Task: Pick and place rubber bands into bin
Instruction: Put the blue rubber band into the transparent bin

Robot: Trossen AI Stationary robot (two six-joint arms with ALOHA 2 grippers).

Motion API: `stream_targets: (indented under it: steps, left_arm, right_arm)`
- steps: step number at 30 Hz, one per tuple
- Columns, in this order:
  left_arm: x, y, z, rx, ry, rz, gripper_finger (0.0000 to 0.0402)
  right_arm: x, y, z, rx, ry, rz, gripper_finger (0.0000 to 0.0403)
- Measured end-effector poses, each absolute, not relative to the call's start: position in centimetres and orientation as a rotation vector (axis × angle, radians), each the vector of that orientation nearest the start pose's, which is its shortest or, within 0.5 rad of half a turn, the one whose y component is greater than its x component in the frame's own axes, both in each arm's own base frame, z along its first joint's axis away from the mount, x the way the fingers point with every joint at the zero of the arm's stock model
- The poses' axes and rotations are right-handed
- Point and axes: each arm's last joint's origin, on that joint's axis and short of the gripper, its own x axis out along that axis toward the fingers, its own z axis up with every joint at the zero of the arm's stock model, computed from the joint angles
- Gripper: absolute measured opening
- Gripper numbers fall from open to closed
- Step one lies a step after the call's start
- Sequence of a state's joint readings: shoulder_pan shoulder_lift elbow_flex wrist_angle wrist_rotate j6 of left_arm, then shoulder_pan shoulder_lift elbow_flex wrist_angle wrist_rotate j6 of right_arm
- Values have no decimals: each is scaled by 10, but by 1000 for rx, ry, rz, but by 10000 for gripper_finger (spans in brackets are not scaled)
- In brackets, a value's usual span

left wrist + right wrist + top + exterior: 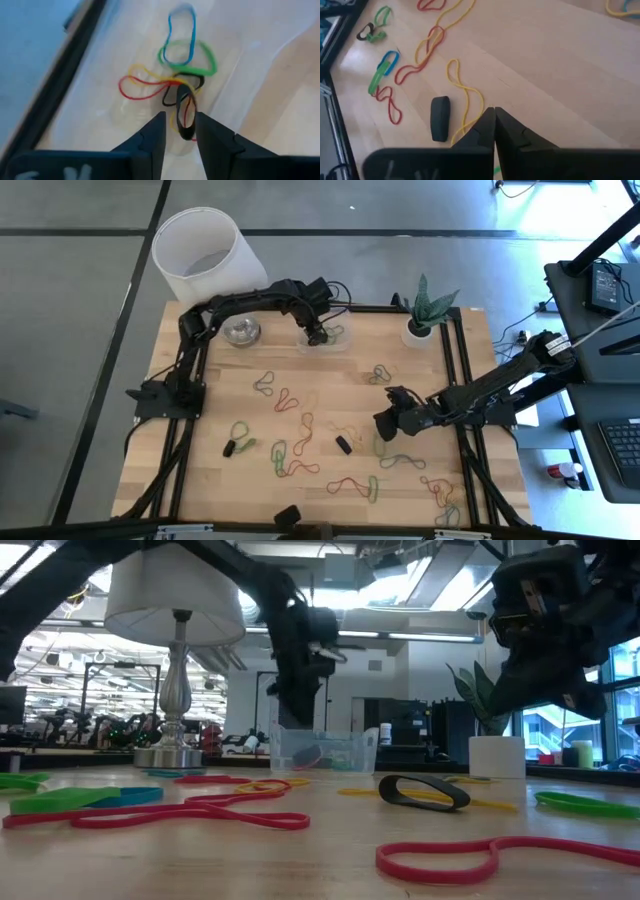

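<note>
From the high view I see the left gripper (316,336) reaching over the bin (325,337), which sits near the far edge of the desk (420,375), between a metal lamp base (241,332) and a white plant pot (418,332). The right gripper (384,423) hangs a little right of the desk's middle, above the loose rubber bands (290,460) that are spread across the middle and the near half of the desk. A white lampshade (205,255) overlaps the far left corner. I cannot judge either gripper's fingers from here.

The low view adds height, which the overhead picture lacks: the left gripper (290,690) hangs just above the bin (322,750), whose clear walls show coloured bands inside, and the right gripper (535,670) is raised well off the surface. A black band (423,791) and red bands (190,815) lie in the foreground.

The left wrist view alone shows the left gripper (180,131) with its fingers (155,137) parted, holding nothing. Below it, in the bin, lie blue, green, red, yellow and black loops (172,82), tangled.

The right wrist view shows the right gripper (494,125) with fingers pressed together, empty, above a yellow band (465,97) and beside a flattened black band (440,118).
</note>
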State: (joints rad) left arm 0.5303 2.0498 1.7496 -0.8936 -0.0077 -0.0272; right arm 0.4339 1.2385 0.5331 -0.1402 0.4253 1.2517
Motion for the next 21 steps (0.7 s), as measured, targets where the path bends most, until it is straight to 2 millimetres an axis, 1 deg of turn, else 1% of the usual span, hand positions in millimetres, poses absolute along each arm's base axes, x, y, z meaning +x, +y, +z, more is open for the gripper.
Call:
stream_targets:
  steps: [3, 7, 11, 13, 17, 19, 21]
  left_arm:
    - [368, 203, 259, -329, 1095, 512, 82]
    - [366, 176, 291, -333, 1000, 501, 54]
    - [369, 143, 313, -317, 939, 454, 19]
    - [372, 125, 319, -312, 928, 421, 6]
    - [381, 85, 321, -302, 932, 344, 3]
    - [385, 63, 318, -301, 942, 306, 2]
    - [388, 40, 309, -294, 960, 265, 1]
  right_arm:
    - [206, 82, 169, 765, 657, -429, 19]
    - [206, 82, 169, 681, 672, -397, 22]
    - [206, 82, 169, 594, 687, -365, 23]
    - [206, 82, 169, 571, 690, -356, 23]
    - [206, 82, 169, 524, 696, -337, 23]
    - [206, 82, 170, 515, 696, -333, 23]
    - [206, 82, 170, 515, 696, -333, 23]
